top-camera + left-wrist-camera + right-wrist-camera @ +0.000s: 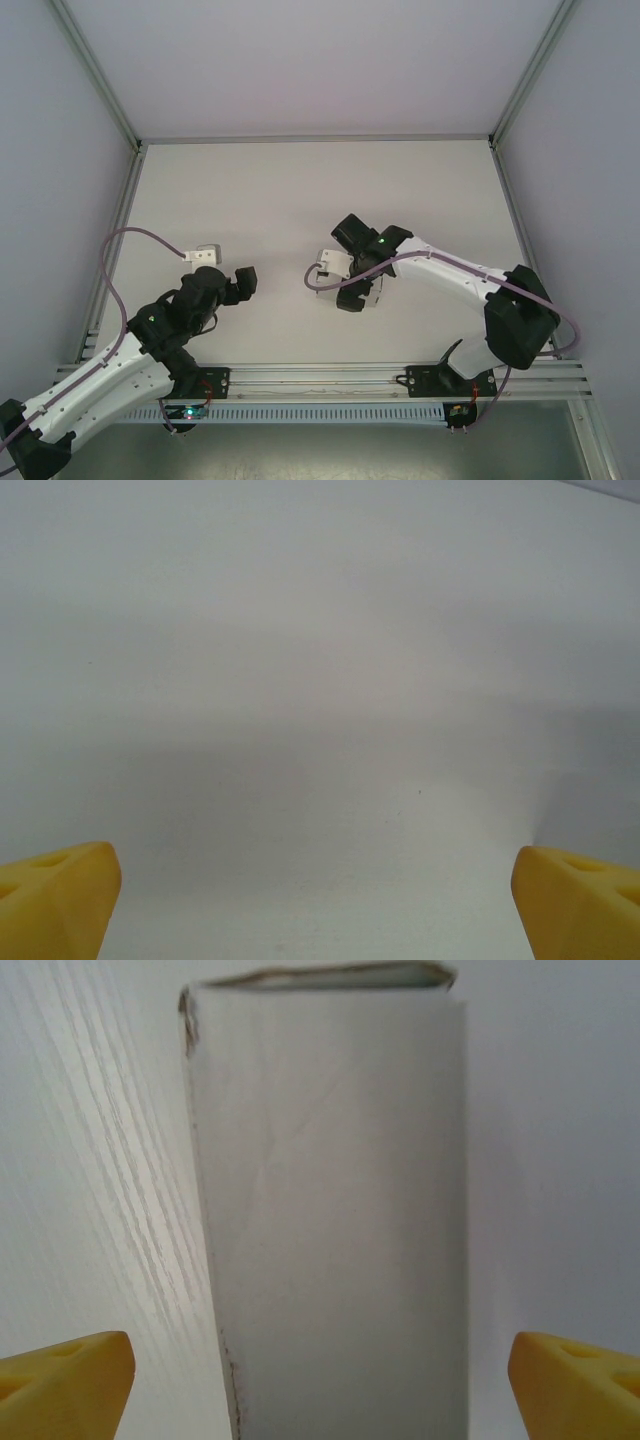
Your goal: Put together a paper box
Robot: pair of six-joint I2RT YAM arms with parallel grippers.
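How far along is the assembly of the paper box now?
Done: the paper box already shows a folded rectangular body, not a flat sheet. In hand: the right tool is open around it, not touching its sides; the left tool is open above bare table. Left: the far end seems not fully closed, so tucking flaps probably remains.
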